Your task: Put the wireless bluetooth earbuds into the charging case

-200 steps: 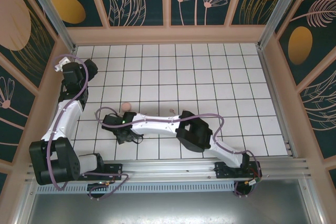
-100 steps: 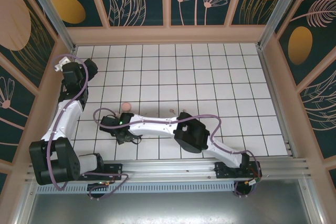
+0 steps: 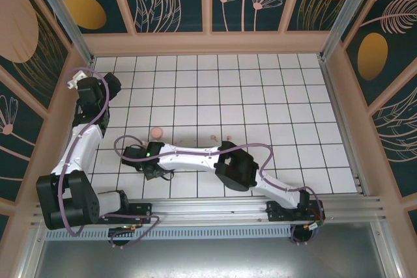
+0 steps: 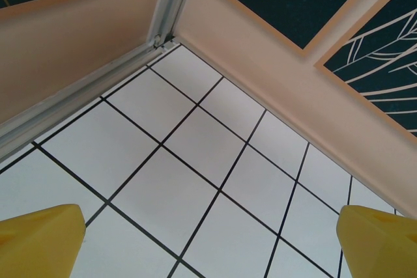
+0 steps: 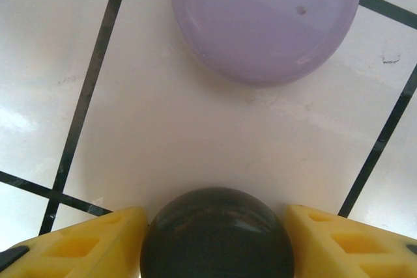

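Note:
A round black charging case (image 5: 217, 234) rests on the white tiles, and my right gripper (image 5: 217, 242) is closing on it, a yellow finger (image 5: 91, 242) at each side. Just beyond it lies a round lilac charging case (image 5: 267, 21), lid shut. From above, the right arm stretches left and its gripper (image 3: 151, 167) covers only the black case. A tiny pale pink earbud (image 3: 214, 137) lies near the right arm's forearm. My left gripper (image 4: 208, 245) is open over bare tiles at the far left corner (image 3: 107, 86).
Wooden walls (image 3: 208, 43) with dark patterned panels close the tiled floor (image 3: 260, 89) on three sides. An aluminium post (image 4: 171, 4) stands in the corner in front of the left gripper. The arms' rail (image 3: 215, 208) runs along the near edge.
The right gripper has slid a little further left over the black case and its jaws have narrowed onto it. The left arm has not moved.

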